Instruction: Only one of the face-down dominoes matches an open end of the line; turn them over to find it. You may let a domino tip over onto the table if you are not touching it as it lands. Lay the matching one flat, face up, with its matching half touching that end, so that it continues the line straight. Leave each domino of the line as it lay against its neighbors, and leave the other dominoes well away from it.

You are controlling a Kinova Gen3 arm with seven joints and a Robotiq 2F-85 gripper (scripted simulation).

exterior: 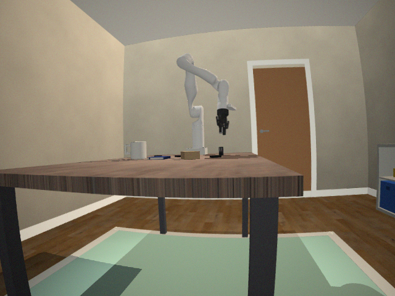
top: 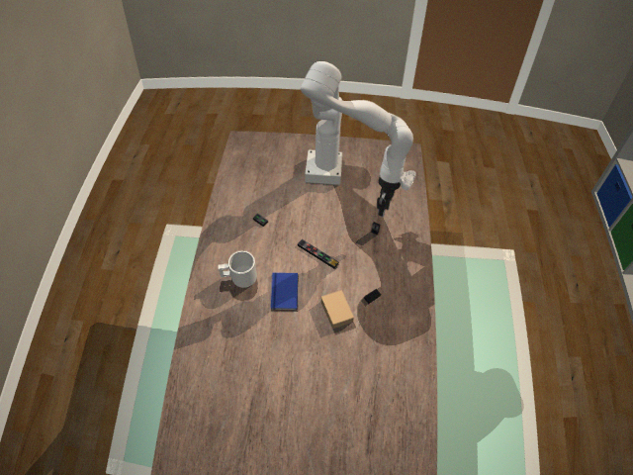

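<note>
Dominoes lay scattered across the brown wood-grain bench (top: 286,399), and the short line of black dominoes with coloured pips (top: 318,253) served as the landmark near its middle, running diagonally. Beyond that line, toward the arm's side and off to the right in the top view, a small black domino standing upright on end (top: 375,228) cast a shadow onto the bench; the exterior view showed it as a thin dark post (exterior: 220,150). The black two-finger gripper (top: 381,208) of the white seven-joint arm (top: 357,110) hung above this upright domino, well apart from it, as the exterior view made plain (exterior: 223,131). Its jaws pointed downward, stood partly parted and grasped nothing.

To the left of the line and slightly farther back, a flat black domino showing green and red pips (top: 260,220) lay face up, well away from the line. In front of the line and to its right, another flat black domino with a plain dark back (top: 372,295) lay face down, near a tan cardboard box (top: 337,309). Directly in front of the line sat a blue hardcover book (top: 284,290), and farther left of that a white ceramic mug with a handle (top: 240,268). The arm's white square base plate (top: 311,177) stood behind the line at the far end of the bench.
</note>
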